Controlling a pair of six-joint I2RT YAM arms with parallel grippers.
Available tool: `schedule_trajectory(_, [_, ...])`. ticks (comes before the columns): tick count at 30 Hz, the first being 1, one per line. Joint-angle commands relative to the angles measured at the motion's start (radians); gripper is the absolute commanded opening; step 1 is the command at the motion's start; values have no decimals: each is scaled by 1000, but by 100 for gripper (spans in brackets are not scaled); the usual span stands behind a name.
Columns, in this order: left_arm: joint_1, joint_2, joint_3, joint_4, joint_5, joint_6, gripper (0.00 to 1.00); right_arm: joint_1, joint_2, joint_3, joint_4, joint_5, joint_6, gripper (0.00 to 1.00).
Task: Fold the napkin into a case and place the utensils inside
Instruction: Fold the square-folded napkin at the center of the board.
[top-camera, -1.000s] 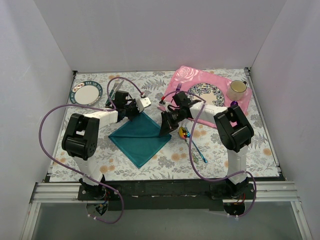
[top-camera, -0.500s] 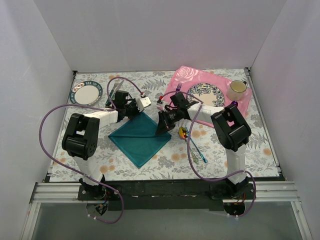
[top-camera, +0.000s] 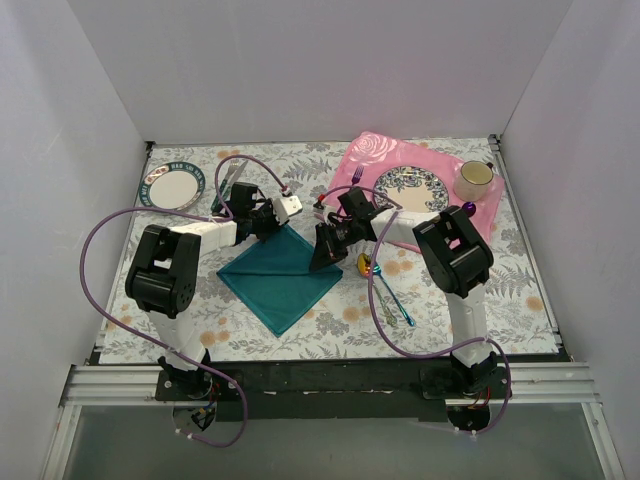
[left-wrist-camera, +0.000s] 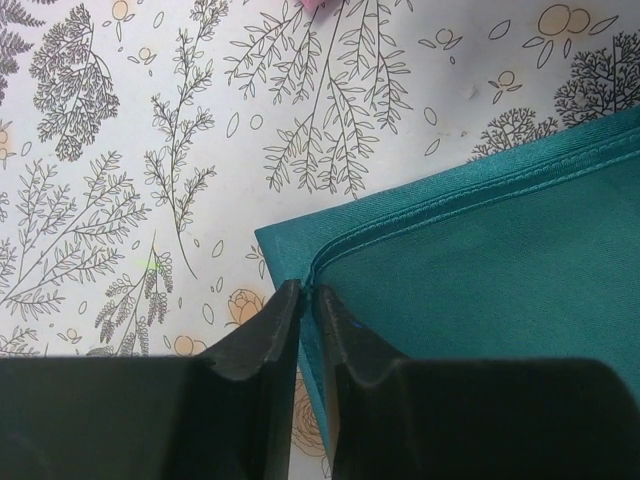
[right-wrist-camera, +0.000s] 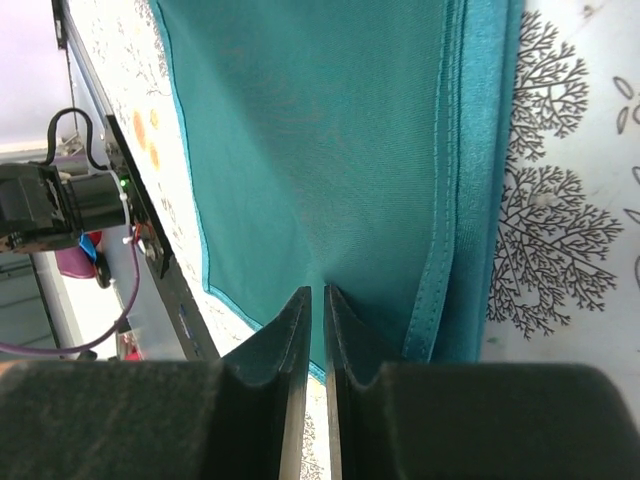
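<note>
Bright, even overhead light throws soft, short shadows. The napkin (right-wrist-camera: 330, 150) shows a faint sheen; the near black fingers (left-wrist-camera: 250, 370) blur.

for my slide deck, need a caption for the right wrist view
Right claw closed on the teal napkin, which lies folded on the floral table cover.
</note>
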Motion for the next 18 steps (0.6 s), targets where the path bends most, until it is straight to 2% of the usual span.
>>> schedule_trajectory(1, [5, 1, 29, 17, -8, 4, 16, 3, 24, 4, 44, 12, 32, 17])
schedule_trajectory(3, [8, 4, 33, 15, -14, -11, 21, 3, 31, -4, 42, 20, 38, 17])
schedule_trajectory(8, [22, -31, 47, 44, -5, -78, 25, 3, 40, -17, 42, 43, 49, 14])
schedule_trajectory(11, [52, -104, 59, 27, 49, -186, 37, 4, 48, -22, 34, 71, 55, 12])
schedule_trajectory(16, [150, -205, 90, -242, 245, -330, 52, 3, 50, -33, 28, 85, 64, 9])
schedule_trajectory(18, [192, -246, 55, -285, 292, -364, 54, 3, 51, -36, 28, 88, 67, 9])
